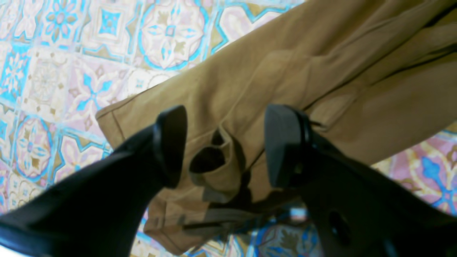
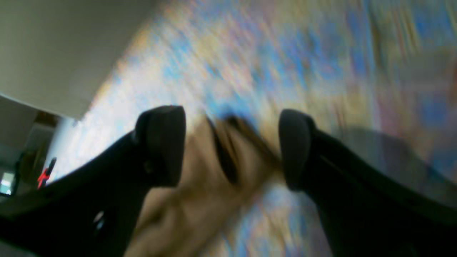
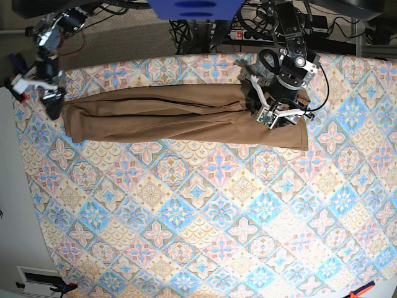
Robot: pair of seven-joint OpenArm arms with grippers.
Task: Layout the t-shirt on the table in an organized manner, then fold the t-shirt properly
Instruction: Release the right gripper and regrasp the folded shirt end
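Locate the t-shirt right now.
In the base view the t-shirt lies stretched across the table's far edge, spanning between the right gripper and left gripper.

Beyond my workspace, along the top of the base view, grey carpet runs past black stands and cables. A white panel borders the left edge.

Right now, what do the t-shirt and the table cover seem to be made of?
The t-shirt looks like soft matte woven or knit cloth, perhaps cotton: it creases, folds and shows stitched hems. The table cover looks like thin printed cloth or vinyl with a flat tile pattern; which one I cannot tell.
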